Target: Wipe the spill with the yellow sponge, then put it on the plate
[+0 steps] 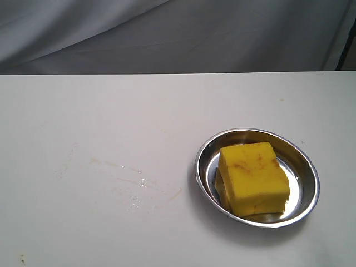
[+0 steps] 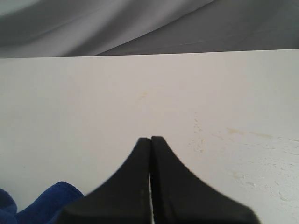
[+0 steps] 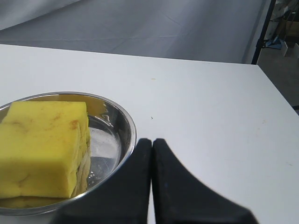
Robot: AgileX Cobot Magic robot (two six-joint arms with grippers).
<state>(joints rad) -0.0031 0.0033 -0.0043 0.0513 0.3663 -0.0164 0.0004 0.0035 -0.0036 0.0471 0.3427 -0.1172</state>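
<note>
- Noting risks first: the right gripper (image 3: pixel 152 141) sat with its tips well clear of the rim of the plate (image 1: pixel 300 167). In my judgement, any low sideways sweep could clip that rim and skid the light steel dish across the table (image 1: pixel 83 111).
- A knock like that could also tip out the yellow sponge (image 1: pixel 253 178). It rested inside the plate but crowded the rim toward 6 o'clock, with one corner riding up the wall.
- The spill (image 1: pixel 136 189) showed as a thin wet smear with faint orange streaks, at about 7 o'clock from table centre. The plate was at about 4 o'clock, well apart from it. Residue might count as an incomplete wipe.
- Right arm pose: raised and level over the table, jaws pressed together, grasping nothing.
- Left gripper (image 2: pixel 150 140): likewise clenched and empty, held above bare table, with the smear beyond its tips.
- A blue cloth (image 2: pixel 51 200) lay near the left arm; it could snag.
</note>
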